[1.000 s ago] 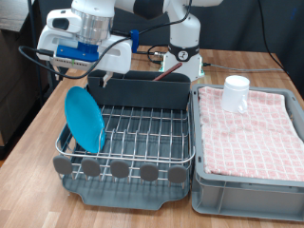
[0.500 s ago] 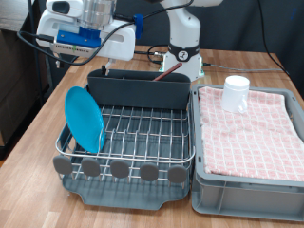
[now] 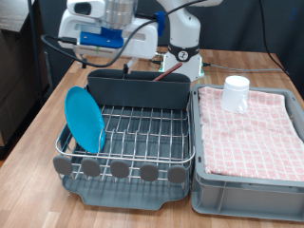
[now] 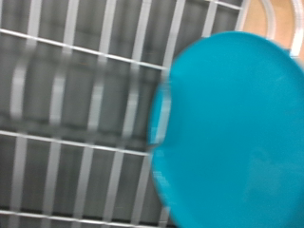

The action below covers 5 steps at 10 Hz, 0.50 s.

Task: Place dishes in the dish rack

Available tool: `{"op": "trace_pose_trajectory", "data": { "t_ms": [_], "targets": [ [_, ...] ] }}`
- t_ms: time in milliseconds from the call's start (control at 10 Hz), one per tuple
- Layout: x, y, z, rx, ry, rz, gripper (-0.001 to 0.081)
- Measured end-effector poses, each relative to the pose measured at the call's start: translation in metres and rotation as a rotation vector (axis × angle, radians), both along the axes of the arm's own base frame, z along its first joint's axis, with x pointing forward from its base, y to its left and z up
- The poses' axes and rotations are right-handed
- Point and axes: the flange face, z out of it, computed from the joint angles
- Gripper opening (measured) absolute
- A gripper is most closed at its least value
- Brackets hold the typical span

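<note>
The light-blue plate (image 3: 84, 119) stands on edge in the silver wire dish rack (image 3: 142, 133), at its end towards the exterior view's left. The gripper (image 3: 127, 61) hangs above the rack's far edge, over the dark grey caddy (image 3: 142, 91), apart from the plate and holding nothing that shows. The white cup (image 3: 236, 93) stands upside down on the pink checkered cloth (image 3: 252, 128) in the grey crate. The wooden spoon stands in the caddy. The blurred wrist view shows the plate (image 4: 233, 133) over the rack wires (image 4: 76, 114), with no fingers in it.
The grey crate (image 3: 249, 195) stands beside the rack on the exterior view's right. Round dark discs (image 3: 119, 169) line the rack's near edge. The arm's base (image 3: 183, 52) and cables stand behind the rack on the wooden table (image 3: 38, 123).
The gripper has risen and moved towards the exterior view's right, away from the plate. The plate stays standing in the rack. The cup has not moved.
</note>
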Motion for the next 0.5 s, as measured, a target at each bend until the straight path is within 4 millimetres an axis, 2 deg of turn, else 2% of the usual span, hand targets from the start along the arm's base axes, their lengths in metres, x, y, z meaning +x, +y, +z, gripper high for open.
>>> {"op": "trace_pose_trajectory", "data": {
  "t_ms": [500],
  "targets": [
    [-0.012, 0.084, -0.001, 0.055, -0.021, -0.093, 0.0803]
  ]
}}
